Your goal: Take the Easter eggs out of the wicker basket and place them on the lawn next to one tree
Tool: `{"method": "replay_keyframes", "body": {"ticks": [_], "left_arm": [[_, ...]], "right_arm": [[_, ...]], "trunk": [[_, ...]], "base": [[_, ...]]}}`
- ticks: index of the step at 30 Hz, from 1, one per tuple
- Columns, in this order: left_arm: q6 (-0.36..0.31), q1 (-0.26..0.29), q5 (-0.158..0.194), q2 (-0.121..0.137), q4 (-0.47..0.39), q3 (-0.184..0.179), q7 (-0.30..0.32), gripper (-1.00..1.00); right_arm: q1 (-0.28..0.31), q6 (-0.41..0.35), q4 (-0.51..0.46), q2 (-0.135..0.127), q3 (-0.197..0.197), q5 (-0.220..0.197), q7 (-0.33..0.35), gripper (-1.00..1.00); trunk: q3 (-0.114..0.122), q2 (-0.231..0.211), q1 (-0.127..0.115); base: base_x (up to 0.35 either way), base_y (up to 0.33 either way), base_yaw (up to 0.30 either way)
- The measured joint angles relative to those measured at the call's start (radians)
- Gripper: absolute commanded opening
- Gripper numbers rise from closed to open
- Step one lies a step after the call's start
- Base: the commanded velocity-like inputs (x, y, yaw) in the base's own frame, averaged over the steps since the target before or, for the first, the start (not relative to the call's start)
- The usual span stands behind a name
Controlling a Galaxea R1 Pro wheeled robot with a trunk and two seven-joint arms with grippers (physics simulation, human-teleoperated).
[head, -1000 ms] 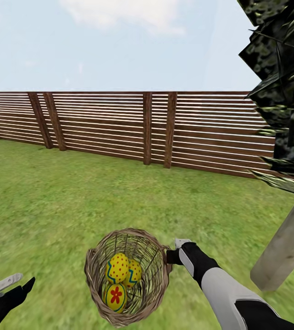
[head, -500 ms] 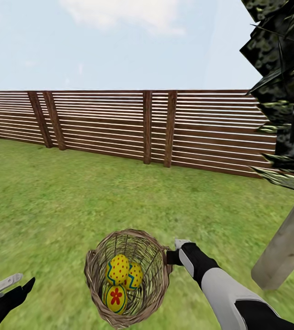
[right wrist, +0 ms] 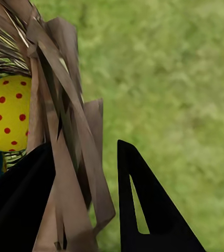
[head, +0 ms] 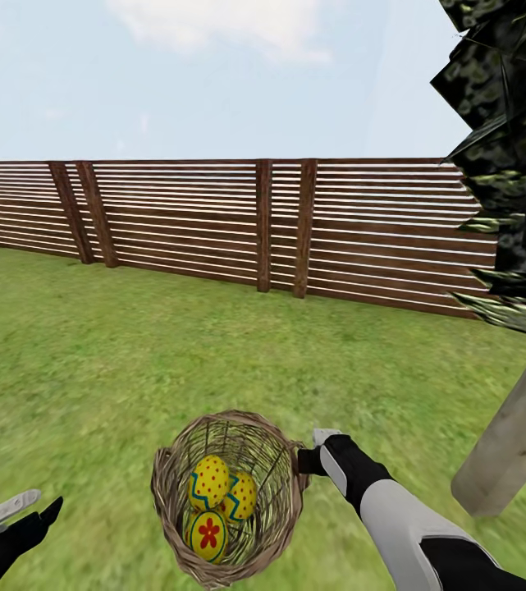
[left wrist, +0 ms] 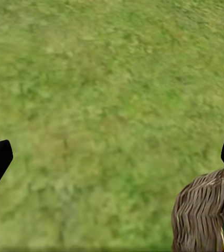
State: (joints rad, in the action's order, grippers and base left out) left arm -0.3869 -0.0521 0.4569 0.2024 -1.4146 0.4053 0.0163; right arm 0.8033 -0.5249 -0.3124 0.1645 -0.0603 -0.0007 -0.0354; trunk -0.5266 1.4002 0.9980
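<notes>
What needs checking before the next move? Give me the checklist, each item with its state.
1. All three Easter eggs lie in the wicker basket: ok.
2. Right gripper jaws straddle the basket rim, one finger inside, one outside: ok.
3. Jaws pressed tight on the rim: cannot tell.
4. Left gripper open and empty: ok.
5. Tree trunk close by, ahead on the right: ok.
6. Eggs laid on the lawn beside the tree: not ok, none out yet.
</notes>
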Motion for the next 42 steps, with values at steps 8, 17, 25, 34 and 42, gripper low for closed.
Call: {"method": "replay_keyframes", "body": {"ticks": [8,17,25,34,42], "left_arm": [[0.001,0.001,0.000,0.000,0.000,0.000,-0.001,1.00],[0.000,0.001,-0.001,0.000,0.000,0.000,-0.001,1.00],[0.001,0.001,0.000,0.000,0.000,0.000,-0.001,1.00],[0.001,0.001,0.000,0.000,0.000,0.000,0.000,1.00],[0.001,0.000,0.000,0.000,0.000,0.000,0.000,1.00]], "right_arm": [[0.000,0.000,0.000,0.000,0.000,0.000,0.000,-1.00],[0.000,0.000,0.004,0.001,0.000,0.000,0.000,-1.00],[0.000,0.000,0.005,0.000,0.000,0.000,0.000,-1.00],[0.000,0.000,0.005,0.000,0.000,0.000,0.001,-1.00],[0.000,0.000,0.005,0.001,0.000,0.000,0.001,-1.00]], "trunk": [[-0.025,0.056,0.031],[-0.053,0.119,0.065],[-0.078,0.175,0.096],[-0.107,0.238,0.130],[-0.132,0.294,0.161]], "base": [[0.000,0.000,0.000],[0.000,0.000,0.000],[0.000,0.000,0.000],[0.000,0.000,0.000],[0.000,0.000,0.000]]}}
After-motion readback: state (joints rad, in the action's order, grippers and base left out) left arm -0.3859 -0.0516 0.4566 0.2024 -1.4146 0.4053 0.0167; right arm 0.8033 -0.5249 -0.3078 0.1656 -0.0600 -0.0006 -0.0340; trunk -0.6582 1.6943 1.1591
